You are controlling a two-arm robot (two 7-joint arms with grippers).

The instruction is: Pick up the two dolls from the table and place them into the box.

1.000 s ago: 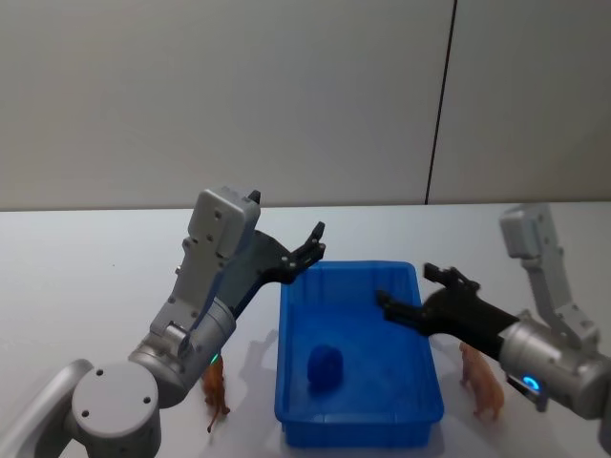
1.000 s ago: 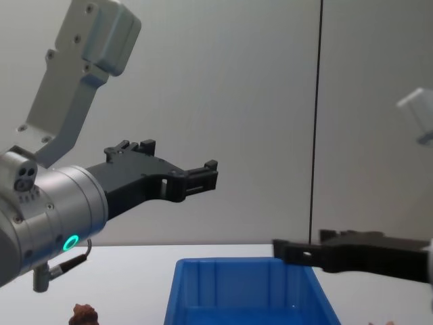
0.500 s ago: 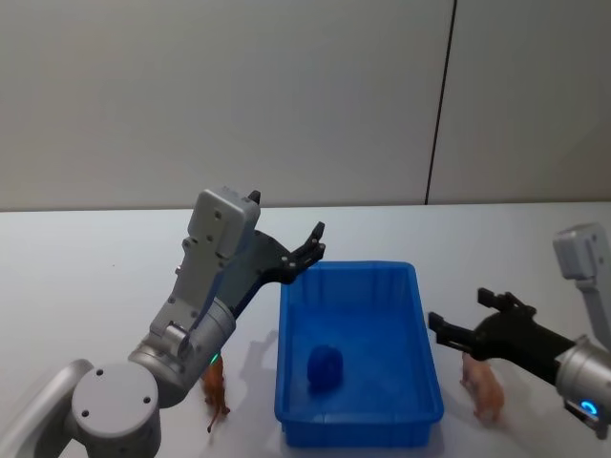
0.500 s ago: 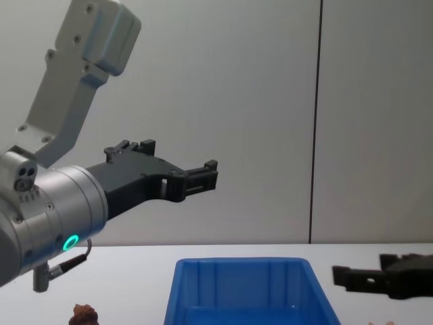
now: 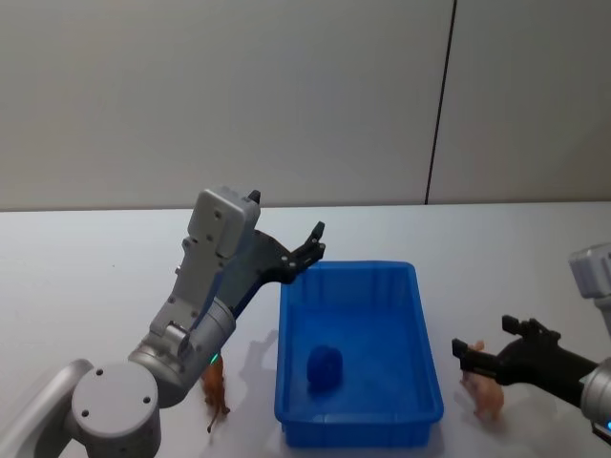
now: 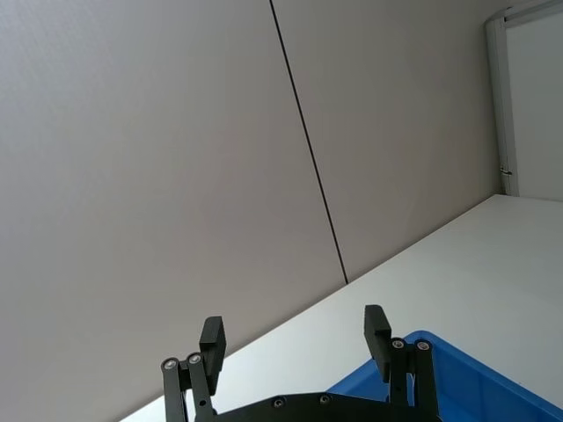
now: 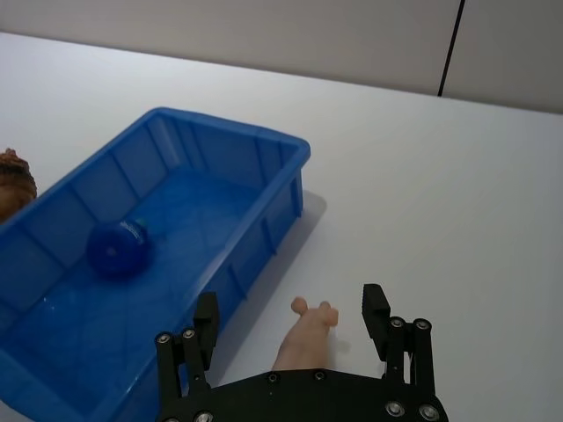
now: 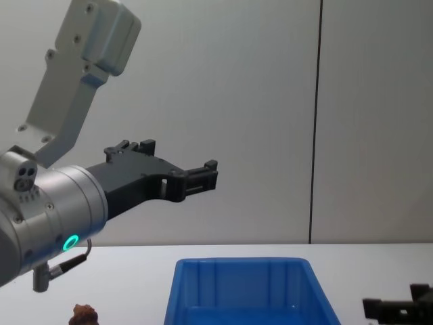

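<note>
Peach-pink doll (image 7: 303, 341) under right gripper (image 5: 485, 342)
Its fingers are spread above the doll, just beside the blue box (image 5: 348, 266); left gripper (image 5: 315, 240), also spread, hangs raised.

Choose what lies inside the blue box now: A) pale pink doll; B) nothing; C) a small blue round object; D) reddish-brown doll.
C: a small blue round object lies in the box; the pink doll and the reddish-brown doll are on the table outside it.

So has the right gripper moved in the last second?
Yes. The right gripper has pulled back from above the box, out past its right rim, and now sits open by the pale doll.
</note>
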